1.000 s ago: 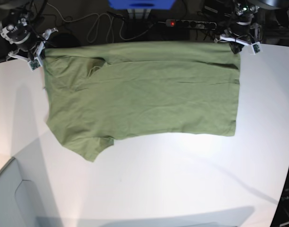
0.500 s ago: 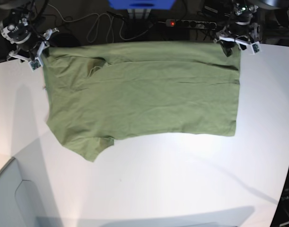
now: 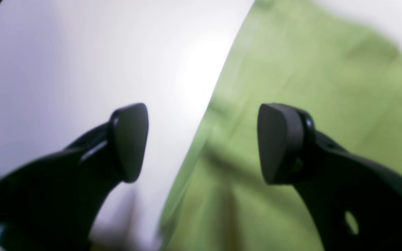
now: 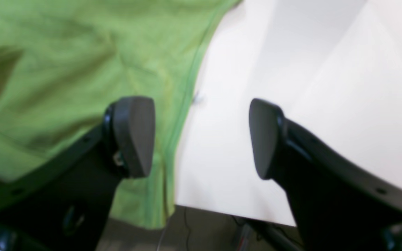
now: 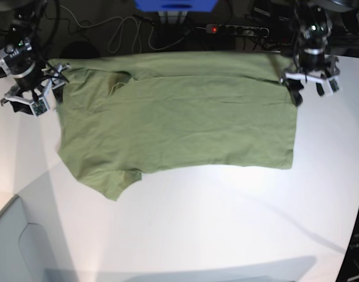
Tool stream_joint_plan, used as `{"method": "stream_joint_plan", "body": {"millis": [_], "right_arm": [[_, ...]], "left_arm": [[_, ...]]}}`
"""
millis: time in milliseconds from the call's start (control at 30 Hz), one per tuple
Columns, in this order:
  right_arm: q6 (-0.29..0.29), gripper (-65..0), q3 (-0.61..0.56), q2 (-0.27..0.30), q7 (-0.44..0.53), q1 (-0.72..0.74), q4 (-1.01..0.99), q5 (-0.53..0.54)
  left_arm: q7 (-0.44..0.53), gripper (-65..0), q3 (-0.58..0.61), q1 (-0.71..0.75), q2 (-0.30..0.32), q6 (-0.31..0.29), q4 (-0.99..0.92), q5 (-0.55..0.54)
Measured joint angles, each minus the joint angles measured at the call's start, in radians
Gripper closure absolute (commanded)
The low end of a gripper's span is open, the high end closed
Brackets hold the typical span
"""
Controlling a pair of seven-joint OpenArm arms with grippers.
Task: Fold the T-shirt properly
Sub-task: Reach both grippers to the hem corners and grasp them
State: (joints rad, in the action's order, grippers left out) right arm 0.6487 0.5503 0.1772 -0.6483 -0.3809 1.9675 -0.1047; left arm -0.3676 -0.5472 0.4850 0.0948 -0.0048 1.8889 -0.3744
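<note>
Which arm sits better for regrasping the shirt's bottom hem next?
Probably left: the open left gripper hangs over the T-shirt hem edge. The open right gripper sits at the sleeve end.

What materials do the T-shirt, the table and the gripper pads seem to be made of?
T-shirt: soft woven or knit fabric, probably cotton, matte olive green; it lies limp with small wrinkles and a stitched hem.
Table: smooth white hard surface, perhaps laminate; it shows a soft glare.
Pads of the left gripper and right gripper: dark matte, likely rubber or plastic; blur leaves this open.
</note>
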Motion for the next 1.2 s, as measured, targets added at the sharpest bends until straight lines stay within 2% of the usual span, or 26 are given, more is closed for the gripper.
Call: {"method": "stream_joint_plan", "body": {"millis": [133,233,300,400,467,533,600,733,867,1200], "right_arm": [[0.001,-40.6,-0.002,-0.023,-0.056,0.085,-0.002,-0.010],[0.001,-40.6,-0.002,-0.022,-0.088,0.136,0.000,-0.006],[0.002,-40.6,-0.001,-0.022,-0.117,0.143,0.001,-0.008],[0.002,-40.6,-0.001,-0.024,-0.115,0.143,0.000,-0.012],[0.002,-40.6,-0.001,-0.024,-0.116,0.142,0.000,-0.011],[0.002,-40.6,-0.003,-0.027,-0.115,0.137,0.000,-0.007],[0.002,-40.6,-0.002,-0.027,-0.119,0.136,0.000,-0.008],[0.002,-40.6,-0.001,-0.026,-0.116,0.136,0.000,-0.008],[0.002,-40.6,0.003,-0.026,-0.116,0.134,0.000,-0.008],[0.001,-40.6,0.003,-0.026,-0.116,0.142,0.000,-0.008]], "left_arm": [[0.023,-46.9,-0.009,-0.163,0.049,0.009,-0.068,0.008],[0.000,-46.9,-0.004,-0.296,0.089,-0.002,-0.214,0.003],[-0.048,-46.9,-0.005,-0.397,0.123,-0.007,-0.328,0.004],[-0.088,-46.9,-0.005,-0.541,0.175,0.007,-0.509,0.009],[-0.084,-46.9,0.029,-0.604,0.203,0.011,-0.601,0.010],[-0.090,-46.9,0.115,-0.649,0.241,0.008,-0.675,0.005],[-0.073,-46.9,0.179,-0.684,0.252,0.004,-0.728,-0.004],[0.021,-46.9,0.272,-0.723,0.252,0.003,-0.782,0.001],[0.034,-46.9,0.350,-0.749,0.251,0.004,-0.852,0.002],[0.035,-46.7,0.362,-0.752,0.233,0.005,-0.879,0.004]]}}
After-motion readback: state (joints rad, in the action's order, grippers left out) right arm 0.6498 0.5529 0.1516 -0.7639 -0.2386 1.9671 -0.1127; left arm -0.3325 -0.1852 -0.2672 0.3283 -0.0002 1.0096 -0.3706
